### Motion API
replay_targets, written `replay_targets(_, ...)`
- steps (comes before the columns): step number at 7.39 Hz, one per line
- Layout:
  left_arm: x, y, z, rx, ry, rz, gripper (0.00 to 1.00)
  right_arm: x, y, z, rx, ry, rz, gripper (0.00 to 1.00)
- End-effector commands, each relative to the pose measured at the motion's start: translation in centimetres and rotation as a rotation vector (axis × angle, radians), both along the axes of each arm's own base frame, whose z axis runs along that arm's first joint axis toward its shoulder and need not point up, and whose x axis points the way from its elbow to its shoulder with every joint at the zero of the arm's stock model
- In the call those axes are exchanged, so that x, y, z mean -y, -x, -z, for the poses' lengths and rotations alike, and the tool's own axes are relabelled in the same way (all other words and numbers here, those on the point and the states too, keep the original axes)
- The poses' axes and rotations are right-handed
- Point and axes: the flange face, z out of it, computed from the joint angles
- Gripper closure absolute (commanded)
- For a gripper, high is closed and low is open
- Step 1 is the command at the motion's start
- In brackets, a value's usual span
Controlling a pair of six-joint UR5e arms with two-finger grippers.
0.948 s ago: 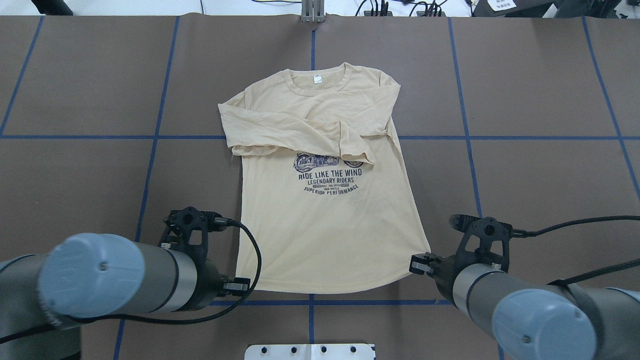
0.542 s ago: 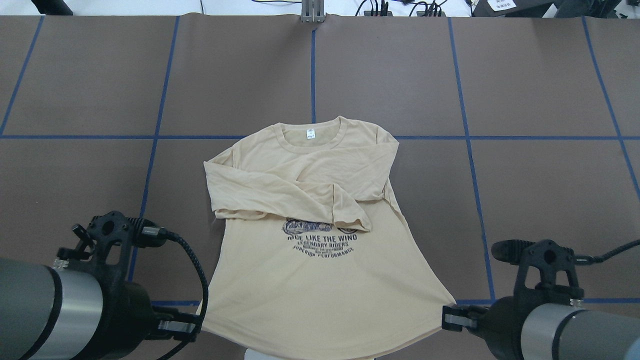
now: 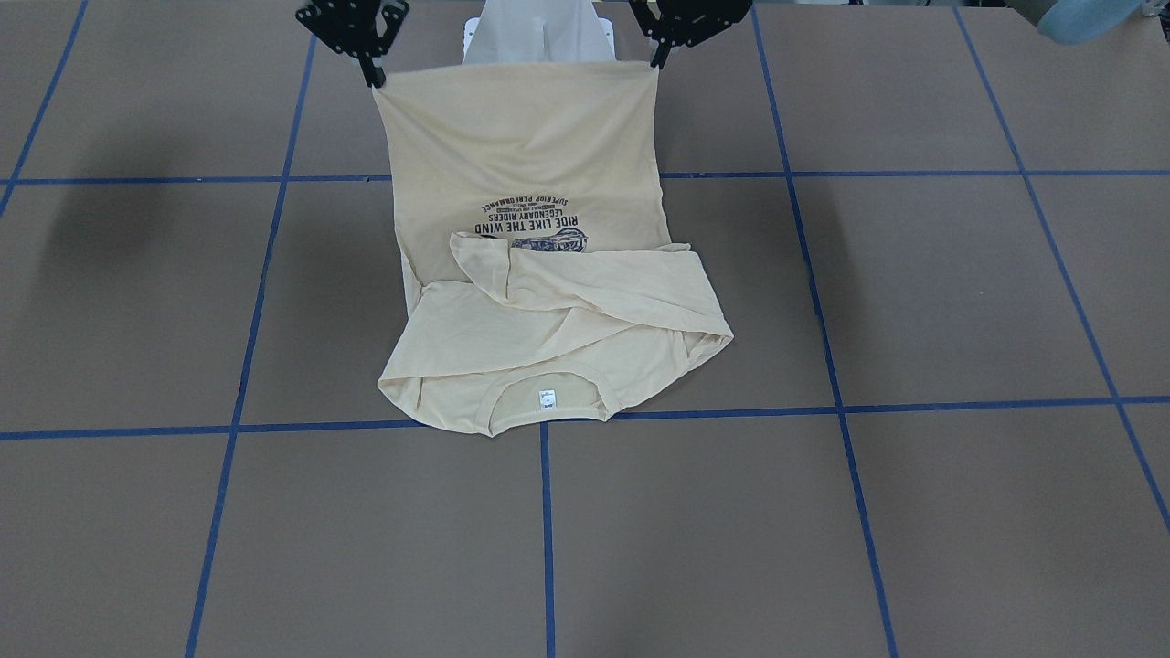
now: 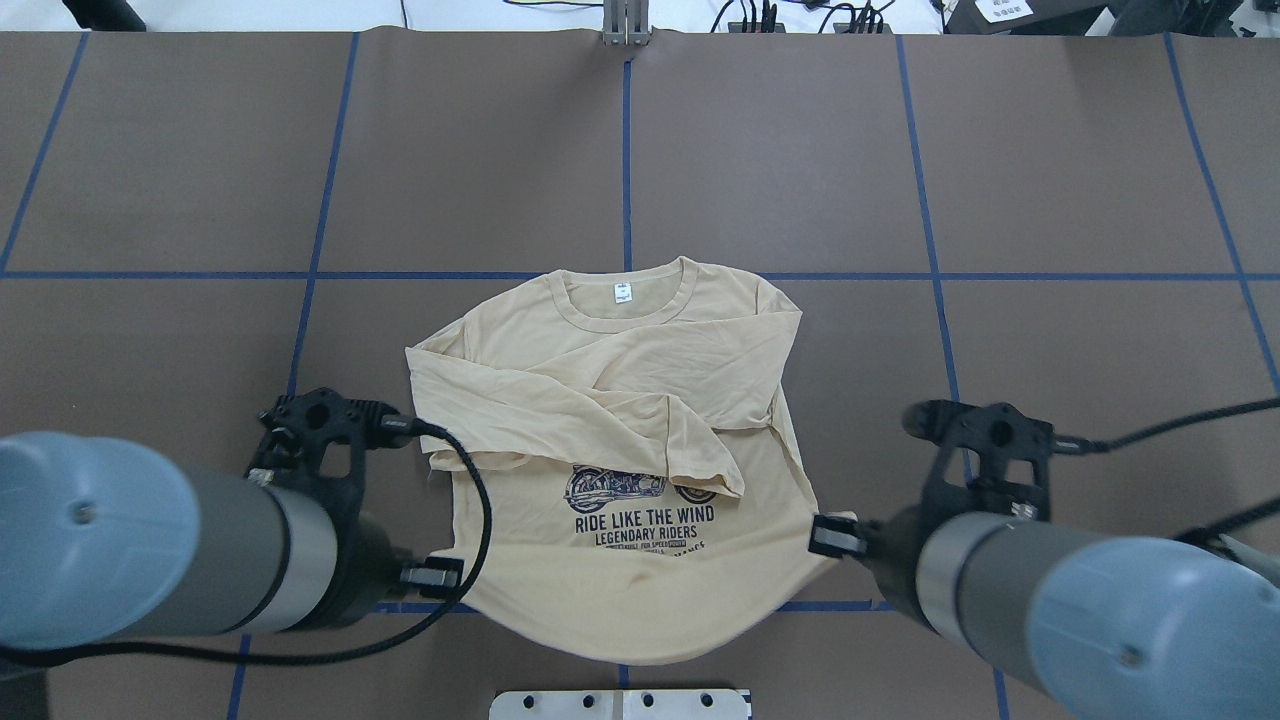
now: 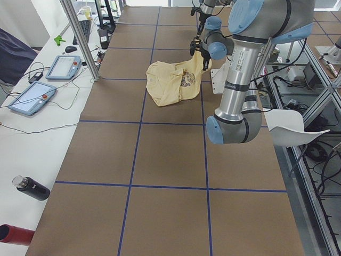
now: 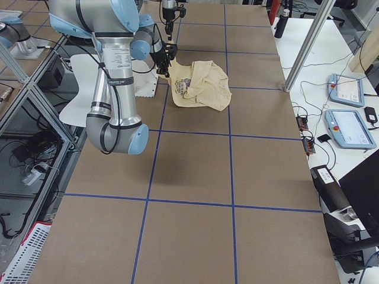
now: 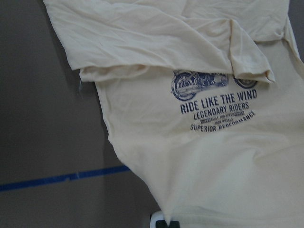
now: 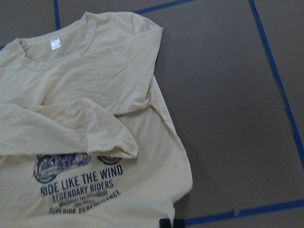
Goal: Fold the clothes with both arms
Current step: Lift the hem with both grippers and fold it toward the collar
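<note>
The cream long-sleeved shirt [image 4: 620, 380] lies print side up on the brown table, collar [image 4: 620, 297] away from me and both sleeves crossed over the chest. Its lower hem is raised off the table and stretched between the two arms. My left gripper [image 4: 440, 577] is shut on the hem's left corner, and my right gripper [image 4: 835, 536] is shut on the right corner. In the front-facing view the shirt [image 3: 548, 302] hangs from the left gripper [image 3: 656, 60] and the right gripper [image 3: 375, 80]. The wrist views show the navy print [image 7: 216, 102] and the sleeve cuff [image 8: 111, 142].
The white pedestal base [image 4: 620, 703] sits just behind the raised hem. Blue tape lines [image 4: 150, 274] divide the brown table. A side bench holds tablets [image 5: 63, 66] and a dark bottle [image 5: 31, 188], with a metal post [image 5: 80, 37] at the table's edge.
Both grippers first dragged the shirt towards the base, sliding its collar nearer. They have since lifted the hem higher, so the lower part now bulges loosely.
</note>
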Motion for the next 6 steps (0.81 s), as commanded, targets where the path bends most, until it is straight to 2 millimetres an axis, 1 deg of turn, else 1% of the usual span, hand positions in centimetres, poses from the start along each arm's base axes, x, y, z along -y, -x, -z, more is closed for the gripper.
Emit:
replay_targets(1,9.1,-1.0,-0.6,0.081,-0.097,0.114,1.0,8.8,2.0,0.7,-0.048,-0.063,-0.101,1.0)
replay_targets(2,11.9,1.3,-0.8,0.098,-0.146,0.141,1.0,11.4,1.1,0.1,-0.065,-0.063,-0.135,1.0)
replay_targets(3,14.3,2.5,-1.4,0.123,-0.163,0.17,1.0,13.5,1.6,0.6,-0.046,-0.069,-0.165,1.0)
replay_targets(4,16.6,1.9,-2.1,0.134,-0.164,0.194,1.0,15.5,1.4,-0.1,-0.061,-0.066,-0.196,1.0)
replay_targets(5,18.7,0.0,-3.7,0.137,-0.163,0.206,1.0,17.8,2.5,-1.4,-0.091,-0.075,-0.203,1.0)
replay_targets(6,21.0,-2.1,-6.1,0.164,-0.179,0.24,1.0,20.8,5.5,-3.1,-0.095,-0.077,-0.216,1.0)
